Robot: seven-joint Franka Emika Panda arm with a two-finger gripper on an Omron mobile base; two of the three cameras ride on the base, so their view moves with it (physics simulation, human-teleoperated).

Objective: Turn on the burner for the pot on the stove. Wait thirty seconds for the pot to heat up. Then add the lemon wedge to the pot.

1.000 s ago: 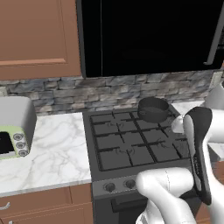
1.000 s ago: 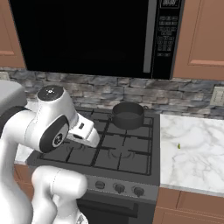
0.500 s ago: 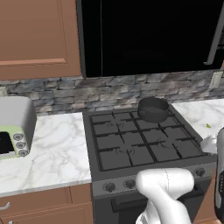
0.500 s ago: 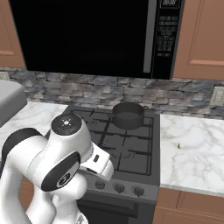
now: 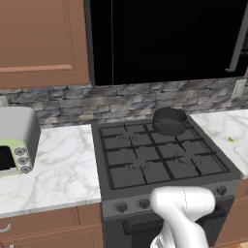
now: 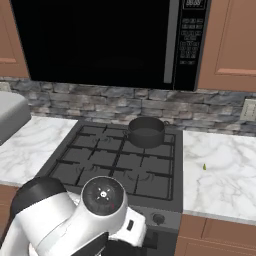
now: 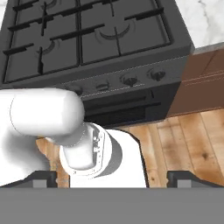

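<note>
Overhead, big glossy black microwave (image 6: 100,40) with a long vertical handle and a keypad panel of pale buttons, lettering too small to read. Flanked by flat-panel brown wood cabinets (image 5: 41,41). Below, rough stacked-stone backsplash (image 5: 63,101) in mixed greys, with a pale wall outlet at the right end. White grey-veined marble counter (image 5: 58,169) on both sides of the range, polished look. Black gas stove (image 5: 160,160) in the middle: matte top, grid of square cast-iron grates, row of round front knobs (image 7: 130,79) on the front panel, dark oven door under them. Round dark burner (image 6: 146,145) at the back right, under a grate section, carrying the pot (image 5: 169,120). Small round dark grey pot, low straight sides, stub handles, inside dark, contents not discernible. Rounded grey toaster (image 5: 17,140) with pale green face and small dials at the far left of the counter. Plank wood floor (image 7: 188,144), warm brown, in the hand view. Tiny yellow-green lemon wedge (image 5: 230,139) lying on the right counter, well apart from the pot, also in the right base view (image 6: 204,167). Gripper (image 7: 112,178) low in front of the oven, dark square fingertips (image 7: 43,178) spread wide, released, nothing between them.
</note>
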